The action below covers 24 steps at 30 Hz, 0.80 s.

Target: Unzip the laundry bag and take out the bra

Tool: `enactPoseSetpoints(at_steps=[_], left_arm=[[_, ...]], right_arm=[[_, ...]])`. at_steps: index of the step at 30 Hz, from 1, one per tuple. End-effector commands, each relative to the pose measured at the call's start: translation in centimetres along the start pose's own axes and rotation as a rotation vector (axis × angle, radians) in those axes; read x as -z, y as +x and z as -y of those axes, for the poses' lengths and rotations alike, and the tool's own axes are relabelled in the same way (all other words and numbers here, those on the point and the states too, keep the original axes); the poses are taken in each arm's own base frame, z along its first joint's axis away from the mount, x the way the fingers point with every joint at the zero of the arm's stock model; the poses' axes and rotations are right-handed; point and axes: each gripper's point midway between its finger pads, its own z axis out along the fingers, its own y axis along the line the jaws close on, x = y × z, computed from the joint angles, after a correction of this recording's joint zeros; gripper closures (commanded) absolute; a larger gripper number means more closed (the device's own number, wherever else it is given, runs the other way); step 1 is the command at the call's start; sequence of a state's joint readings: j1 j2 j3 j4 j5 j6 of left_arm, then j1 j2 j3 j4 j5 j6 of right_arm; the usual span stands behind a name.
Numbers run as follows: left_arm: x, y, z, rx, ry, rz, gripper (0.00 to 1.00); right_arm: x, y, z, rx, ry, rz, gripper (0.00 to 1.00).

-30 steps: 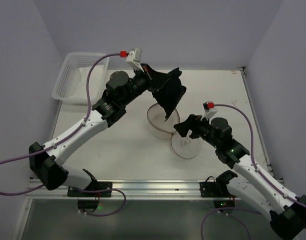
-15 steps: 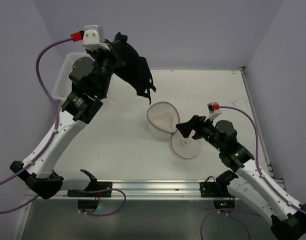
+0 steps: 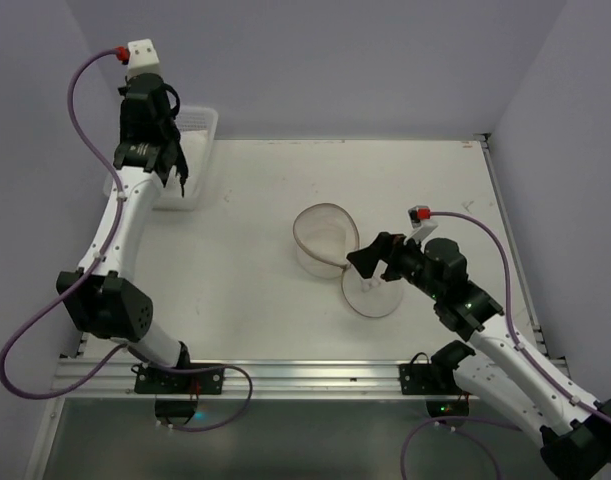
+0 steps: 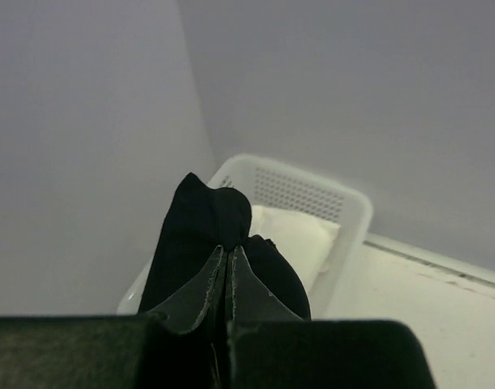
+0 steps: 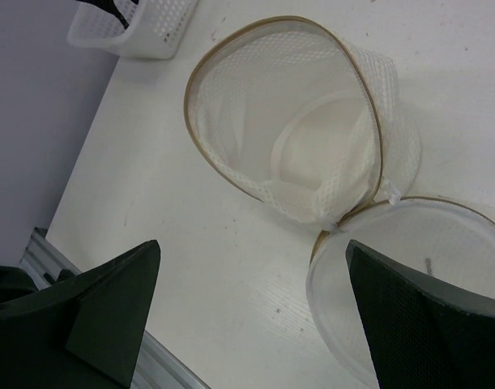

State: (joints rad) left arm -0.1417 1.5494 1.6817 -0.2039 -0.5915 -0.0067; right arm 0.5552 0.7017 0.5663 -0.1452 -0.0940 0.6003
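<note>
The white laundry bag lies open and empty mid-table, its round lid flipped flat beside it. It also shows in the right wrist view with the lid. My left gripper is shut on the black bra and holds it over the white lattice basket. In the left wrist view the bra hangs from my closed left gripper above the basket. My right gripper is open and empty over the lid's far edge.
The white lattice basket stands at the table's back left corner with a pale folded item inside. Purple walls close the back and sides. A metal rail runs along the near edge.
My left arm has swung left and back with the bra, from above the bag to over the basket. The right arm has barely moved.
</note>
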Motion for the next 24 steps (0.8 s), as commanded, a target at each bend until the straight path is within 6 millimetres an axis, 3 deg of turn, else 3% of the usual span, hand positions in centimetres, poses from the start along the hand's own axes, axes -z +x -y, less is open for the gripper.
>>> enactPoseSetpoints(at_steps=[1,3,6,7,8,9,10,11,12,13,15,16,19,20,21,23,24], left_arm=[[-2.9,1.2,-2.7,0.023,-0.088,-0.032,1.0],[-4.5,2.1,-3.7,0.037,-0.106,-0.05,1.0],[-7.0,3.7,-3.4,0.031,-0.129,-0.082,1.0],[-8.8,5.6,-4.0,0.02,-0.156,-0.116,1.0],[-9.6,5.1,-4.2,0.038,-0.163,-0.104,1.0],[-10.4,5.7,-4.1,0.034,-0.169,-0.114,1.0],[-12.1,8.3,-3.5,0.014,-0.174,-0.154,1.0],[-12.9,7.8,-3.2,0.027,-0.175,-0.141,1.0],[-13.7,9.0,-2.9,0.02,-0.174,-0.168,1.0],[-15.3,11.9,-2.1,0.009,-0.17,-0.214,0.99],[-16.6,12.4,-1.2,0.022,-0.158,-0.214,0.85],[-17.6,14.4,-0.6,0.016,-0.148,-0.241,0.79],[-18.5,14.2,1.9,0.097,-0.044,-0.225,0.5],[-18.4,13.7,2.6,0.122,-0.006,-0.214,0.36],[-18.2,13.6,3.2,0.144,0.028,-0.216,0.29],[-17.0,11.5,5.1,0.218,0.143,-0.196,0.15],[-16.2,12.2,5.6,0.232,0.179,-0.222,0.11]], right_arm=[[0.1,-1.1,-1.0,0.027,-0.028,0.009,0.01],[0.0,-0.9,-0.9,0.031,-0.025,0.0,0.01],[-0.1,-0.8,-0.7,0.035,-0.012,-0.012,0.01],[-0.1,-0.8,-0.6,0.036,-0.009,-0.013,0.01],[-0.2,-0.7,-0.5,0.037,0.0,-0.02,0.01],[-0.3,-0.7,-0.4,0.034,0.006,-0.02,0.01],[-0.3,-0.8,-0.4,0.033,0.01,-0.021,0.01],[-0.4,-0.8,-0.2,0.03,0.021,-0.023,0.01],[-0.5,-0.8,-0.1,0.025,0.027,-0.026,0.01],[-0.5,-0.9,-0.1,0.023,0.034,-0.025,0.01],[-0.4,-0.9,0.4,0.007,0.062,-0.026,0.01],[-0.4,-1.0,0.5,0.005,0.072,-0.025,0.01],[0.0,-1.1,1.4,-0.023,0.128,-0.01,0.01],[0.2,-0.9,2.2,-0.047,0.17,-0.009,0.01],[0.4,-1.0,3.1,-0.057,0.22,0.013,0.01],[0.9,-0.5,4.6,-0.101,0.289,0.015,0.01],[1.2,-0.5,5.6,-0.119,0.344,0.031,0.01]])
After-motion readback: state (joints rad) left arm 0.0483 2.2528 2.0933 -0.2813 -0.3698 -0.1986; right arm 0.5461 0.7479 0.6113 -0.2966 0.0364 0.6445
